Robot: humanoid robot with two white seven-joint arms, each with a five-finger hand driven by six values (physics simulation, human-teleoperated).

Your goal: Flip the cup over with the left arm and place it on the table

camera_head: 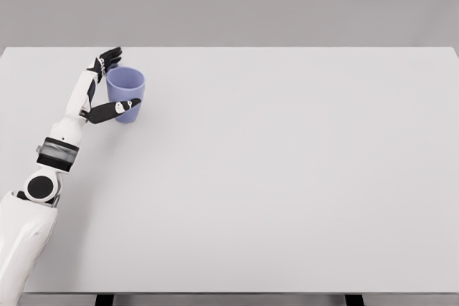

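Observation:
A lavender-blue cup stands upright on the white table at the far left, with its mouth facing up. My left hand wraps around it from the left. The black thumb lies across the cup's front wall. The fingers reach behind its rim on the far side. The cup's base rests on the table, or very close to it. My left forearm runs from the lower left corner up to the cup. The right arm is out of view.
The table's back edge runs just behind the cup, and its left edge runs out of view at the left. The wall beyond is plain grey.

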